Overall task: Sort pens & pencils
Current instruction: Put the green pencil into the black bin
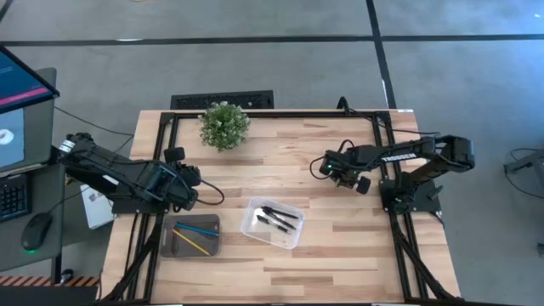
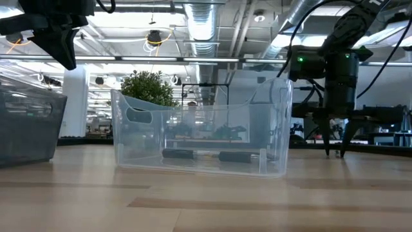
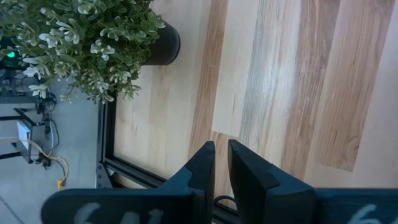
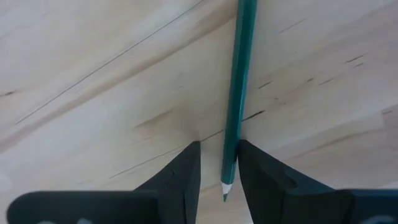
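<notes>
A dark green pencil (image 4: 236, 93) lies flat on the wooden table, its sharpened tip (image 4: 225, 190) pointing back toward my right wrist. My right gripper (image 4: 219, 144) (image 1: 325, 167) is open and points down at the table, one finger on each side of the pencil's tip end. In the clear bin (image 1: 293, 238) lie several black pens (image 1: 279, 218). A grey tray (image 1: 170, 240) holds a light blue pencil (image 1: 197, 229) and a yellow pencil (image 1: 194, 243). My left gripper (image 3: 221, 144) (image 1: 197, 183) is shut and empty, raised above the table's left side. My right gripper comes at the green pencil from above, its fingers along the pencil's length near the tip end (image 4: 231, 155). One finger (image 4: 252, 163) stands right against the pencil's side; whether it touches, I cannot tell. The pencil lies flat on the table.
A potted plant (image 1: 223, 125) stands near the table's far edge, left of centre. Bare wood (image 1: 340, 255) stretches between the clear bin and the right arm's base (image 1: 412, 191). A monitor and a mouse sit off the table's left side.
</notes>
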Robot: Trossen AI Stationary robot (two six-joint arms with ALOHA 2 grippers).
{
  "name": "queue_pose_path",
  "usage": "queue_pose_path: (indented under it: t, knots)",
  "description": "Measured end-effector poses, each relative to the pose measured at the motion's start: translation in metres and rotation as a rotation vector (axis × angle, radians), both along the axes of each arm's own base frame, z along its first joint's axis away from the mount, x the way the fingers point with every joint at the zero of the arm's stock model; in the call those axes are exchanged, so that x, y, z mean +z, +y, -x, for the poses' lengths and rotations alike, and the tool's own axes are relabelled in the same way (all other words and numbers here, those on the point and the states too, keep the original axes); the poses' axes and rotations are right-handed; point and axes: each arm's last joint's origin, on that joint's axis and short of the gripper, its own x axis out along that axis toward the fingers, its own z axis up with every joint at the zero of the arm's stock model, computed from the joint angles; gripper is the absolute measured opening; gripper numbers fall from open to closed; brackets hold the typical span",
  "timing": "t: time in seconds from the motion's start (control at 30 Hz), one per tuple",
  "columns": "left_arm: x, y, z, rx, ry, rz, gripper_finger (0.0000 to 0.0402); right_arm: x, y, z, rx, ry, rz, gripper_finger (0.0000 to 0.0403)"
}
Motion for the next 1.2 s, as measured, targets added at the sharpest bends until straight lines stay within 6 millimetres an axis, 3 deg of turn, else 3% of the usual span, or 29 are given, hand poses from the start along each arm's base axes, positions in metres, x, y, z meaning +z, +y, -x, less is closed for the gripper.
queue_pose_path:
  t: [0.23,0.6,0.97,1.2]
  knots:
    - [0.0,0.0,0.0,0.004,-0.002,0.001,0.0036,-0.003,0.001,0.003,-0.052,0.016,-0.006,0.0121]
    - [0.0,0.0,0.0,0.006,-0.003,0.002,0.0036,-0.008,0.003,0.01,-0.062,0.028,-0.024,0.0058]
    - [0.0,0.0,0.0,0.004,-0.003,0.001,0.0036,-0.007,0.002,0.01,0.247,0.028,0.024,0.0045]
    - [0.0,0.0,0.0,0.004,-0.007,-0.004,0.0036,-0.003,0.002,0.004,0.355,0.042,0.066,0.0045]
